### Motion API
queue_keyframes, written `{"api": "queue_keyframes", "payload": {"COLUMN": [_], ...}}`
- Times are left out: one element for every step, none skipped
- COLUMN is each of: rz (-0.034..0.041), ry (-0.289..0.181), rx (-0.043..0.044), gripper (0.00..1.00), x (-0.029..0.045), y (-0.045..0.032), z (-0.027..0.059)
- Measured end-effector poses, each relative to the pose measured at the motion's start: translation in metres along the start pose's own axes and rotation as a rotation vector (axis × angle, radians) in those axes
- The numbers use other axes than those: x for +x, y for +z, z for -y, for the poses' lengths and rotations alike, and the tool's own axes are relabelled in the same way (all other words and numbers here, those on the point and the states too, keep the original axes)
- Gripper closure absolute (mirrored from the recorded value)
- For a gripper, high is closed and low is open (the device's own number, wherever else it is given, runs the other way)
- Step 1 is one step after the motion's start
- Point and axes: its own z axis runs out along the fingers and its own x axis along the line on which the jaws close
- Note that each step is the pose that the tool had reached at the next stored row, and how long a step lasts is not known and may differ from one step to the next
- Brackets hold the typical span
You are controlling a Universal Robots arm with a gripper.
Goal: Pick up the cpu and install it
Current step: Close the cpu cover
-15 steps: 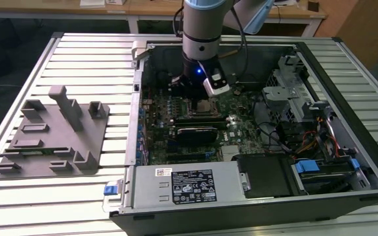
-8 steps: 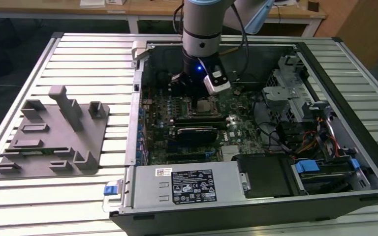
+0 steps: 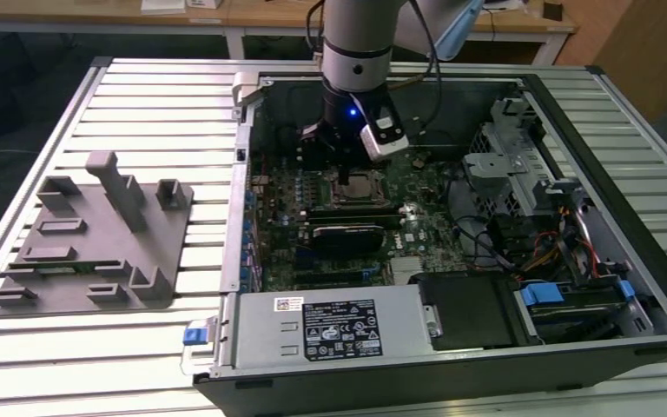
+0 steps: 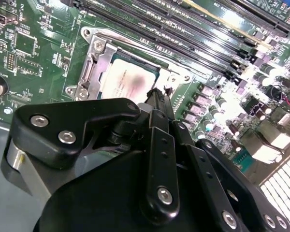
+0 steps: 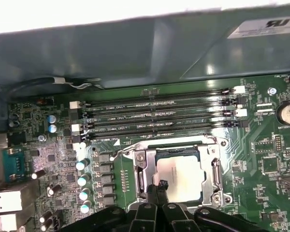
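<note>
The cpu point(image 5: 180, 178) is seen seated in the socket frame point(image 5: 215, 164). The tool point(image 5: 158, 186) is held at its edge, fingers closed together, nothing gripped.

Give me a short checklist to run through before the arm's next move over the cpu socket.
1. cpu lies flat inside the socket frame: ok.
2. Gripper sits at the cpu's edge, over the socket: ok.
3. Gripper let go of the cpu: ok.
4. Retention lever locked down: cannot tell.
5. Memory slots beside the socket apart from the gripper: ok.
</note>
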Motion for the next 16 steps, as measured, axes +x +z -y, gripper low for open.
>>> {"api": "queue_keyframes", "payload": {"rz": [0.0000, 0.0000, 0.0000, 0.0001, 0.0001, 0.0002, 0.0002, 0.0002, 0.0001, 0.0001, 0.0000, 0.0000, 0.0001, 0.0000, -0.0002, -0.0003], "ry": [0.000, 0.000, 0.000, 0.000, 0.000, 0.000, 0.000, 0.000, 0.000, 0.000, 0.000, 0.000, 0.000, 0.000, 0.000, 0.000], "rx": [0.0001, 0.0001, 0.0001, 0.0000, 0.0001, -0.0002, -0.0001, -0.0001, -0.0001, 0.0001, 0.0002, 0.0003, 0.0002, 0.0001, 0.0002, 0.0002], "gripper": [0.89, 0.89, 0.89, 0.89, 0.89, 0.89, 0.89, 0.89, 0.89, 0.89, 0.89, 0.89, 0.89, 0.89, 0.89, 0.89], "x": [0.0000, 0.0000, 0.0000, 0.0000, 0.0000, 0.0000, 0.0000, 0.0000, 0.0000, -0.0002, -0.0010, -0.0027, -0.0048, -0.0075, -0.0104, -0.0134], "y": [-0.0011, -0.0023, -0.0036, -0.0047, -0.0053, -0.0052, -0.0052, -0.0052, -0.0053, -0.0053, -0.0054, -0.0054, -0.0054, -0.0054, -0.0054, -0.0054], "z": [0.0000, 0.0000, 0.0000, 0.0000, 0.0000, 0.0000, 0.0000, 0.0000, 0.0000, 0.0000, -0.0001, -0.0002, -0.0005, -0.0007, -0.0010, -0.0013]}}
